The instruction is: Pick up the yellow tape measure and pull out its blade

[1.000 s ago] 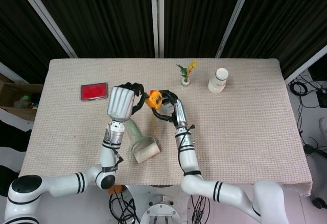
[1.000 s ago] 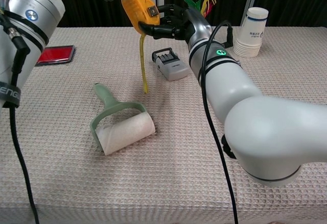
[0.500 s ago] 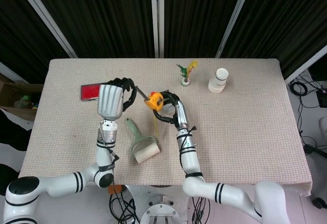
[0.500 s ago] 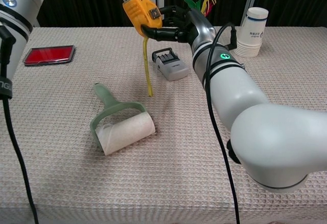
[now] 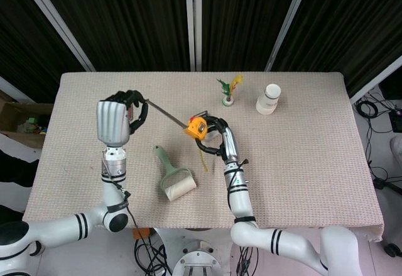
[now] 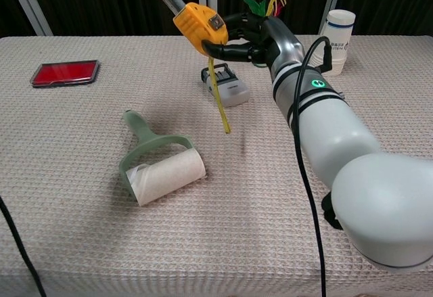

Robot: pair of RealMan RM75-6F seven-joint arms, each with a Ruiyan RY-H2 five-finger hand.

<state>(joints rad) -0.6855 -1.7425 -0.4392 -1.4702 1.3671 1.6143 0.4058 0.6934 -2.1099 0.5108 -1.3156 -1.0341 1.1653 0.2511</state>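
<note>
The table (image 5: 301, 163) has a bumpy cream cloth on it. The right hand (image 5: 215, 139) is up above the table. Its black fingers (image 6: 238, 38) are wrapped around the yellow tape measure (image 6: 200, 28), so the tape measure is off the table, at the tip of that hand. The left hand (image 5: 115, 117) is well apart from it, out to the left side. Its fingers are curled around the end of the blade (image 5: 164, 112). The blade runs in a straight gray line from the left hand to the tape measure. A thin yellow strap (image 6: 218, 96) hangs down from the tape measure.

Under the hanging strap, a bit toward the left hand, a green lint roller (image 6: 157, 158) lies on the cloth. A small gray box (image 6: 227, 84) sits on the table just under the right hand. Farther back past the right hand are a stack of white cups (image 5: 269, 99) and a feather toy (image 5: 228, 90). A red flat case (image 6: 64, 72) lies on the table, off to the left.
</note>
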